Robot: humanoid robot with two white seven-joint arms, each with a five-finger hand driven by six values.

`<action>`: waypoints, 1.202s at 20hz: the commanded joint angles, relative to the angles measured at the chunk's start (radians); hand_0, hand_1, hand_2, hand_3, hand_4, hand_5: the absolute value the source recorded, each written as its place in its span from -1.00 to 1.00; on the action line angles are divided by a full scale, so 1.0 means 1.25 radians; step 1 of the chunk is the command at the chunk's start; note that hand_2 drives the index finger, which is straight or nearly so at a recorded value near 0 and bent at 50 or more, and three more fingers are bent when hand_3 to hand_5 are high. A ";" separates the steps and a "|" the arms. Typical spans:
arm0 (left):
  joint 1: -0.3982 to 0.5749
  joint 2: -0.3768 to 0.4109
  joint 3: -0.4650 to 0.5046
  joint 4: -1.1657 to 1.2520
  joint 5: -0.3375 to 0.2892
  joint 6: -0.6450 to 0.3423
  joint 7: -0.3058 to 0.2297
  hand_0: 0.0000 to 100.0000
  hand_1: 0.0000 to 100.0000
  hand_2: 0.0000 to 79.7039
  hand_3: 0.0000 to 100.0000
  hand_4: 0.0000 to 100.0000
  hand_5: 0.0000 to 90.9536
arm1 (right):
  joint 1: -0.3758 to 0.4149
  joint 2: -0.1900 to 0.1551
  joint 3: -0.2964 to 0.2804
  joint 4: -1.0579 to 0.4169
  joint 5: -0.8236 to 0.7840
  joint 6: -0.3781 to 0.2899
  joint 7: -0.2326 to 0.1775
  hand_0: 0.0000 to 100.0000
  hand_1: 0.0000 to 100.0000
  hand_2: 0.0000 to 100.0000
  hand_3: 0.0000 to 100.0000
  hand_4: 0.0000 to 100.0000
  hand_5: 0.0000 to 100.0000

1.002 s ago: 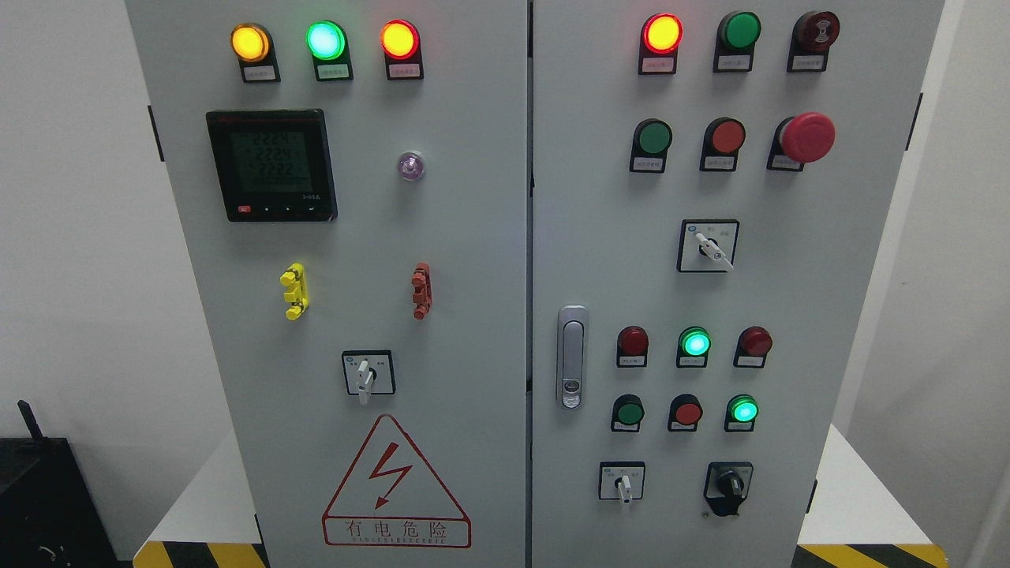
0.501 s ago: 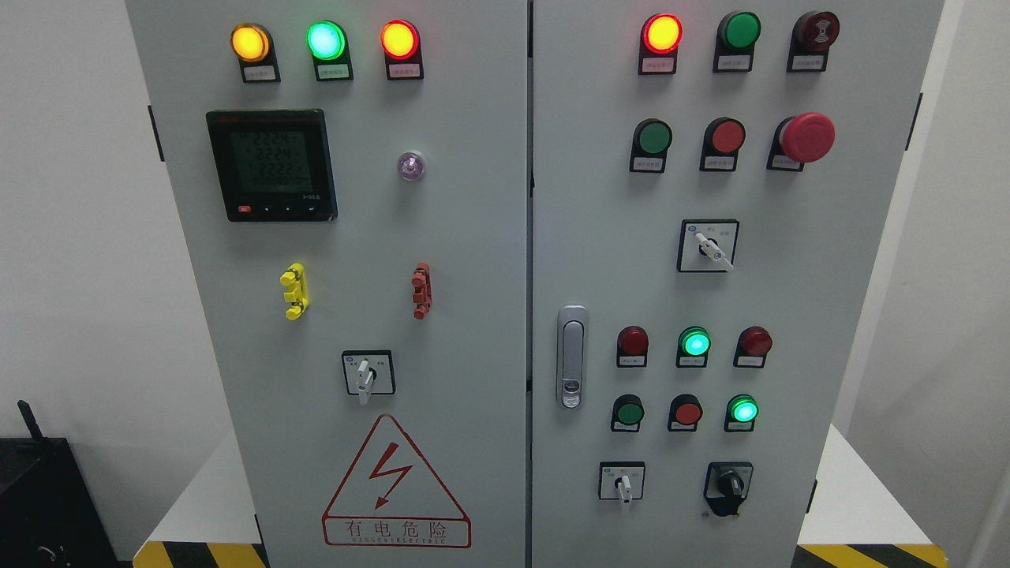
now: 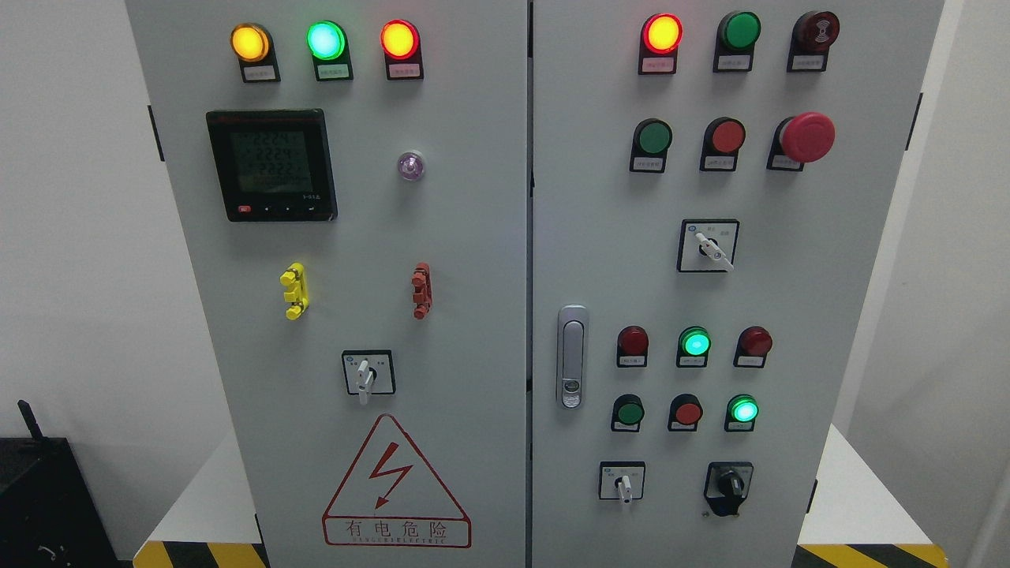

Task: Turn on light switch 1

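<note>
— Any hand of the robot in sight? I see neither arm, so I can't tell whether the fingers are open or holding anything.

— Same here. Compared with a moment before, nothing on the cabinet has shifted; only the digits on the power meter flicker a little.

— Which one is light switch 1? The labels are too small to read from here.

— I can't tell either. On the right door there is a white selector switch near centre, its lever pointing to about 4 o'clock, a smaller selector at the lower part pointing to 6 o'clock, and a black rotary knob just to its 3 o'clock.

— And the left door?

— Another selector, lever at 6 o'clock, right above the red warning triangle. Amber, green and red lamps glow along the top.

— The red mushroom button sticks out at the upper right, and the silver door handle sits by the seam.

— The cabinet stands on a white platform with yellow-black striped edges. White walls on both sides, a black box at 8 o'clock; open air all in front of the doors.
</note>
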 commanded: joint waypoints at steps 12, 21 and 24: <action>-0.109 -0.017 0.007 -0.535 0.053 0.081 -0.020 0.02 -0.46 -0.41 -0.40 0.09 -0.46 | 0.000 0.000 0.000 0.000 -0.020 0.000 0.000 -1.00 -1.00 -1.00 -1.00 -1.00 -1.00; -0.172 -0.016 -0.010 -0.579 0.078 0.215 -0.004 0.03 -0.14 -0.09 0.03 0.46 0.24 | 0.000 0.000 0.000 0.000 -0.020 0.000 0.000 -1.00 -1.00 -1.00 -1.00 -1.00 -1.00; -0.211 -0.017 -0.040 -0.579 0.075 0.271 0.075 -0.23 0.01 -0.05 0.06 0.50 0.30 | 0.000 0.000 0.000 0.000 -0.020 0.000 0.000 -1.00 -1.00 -1.00 -1.00 -1.00 -1.00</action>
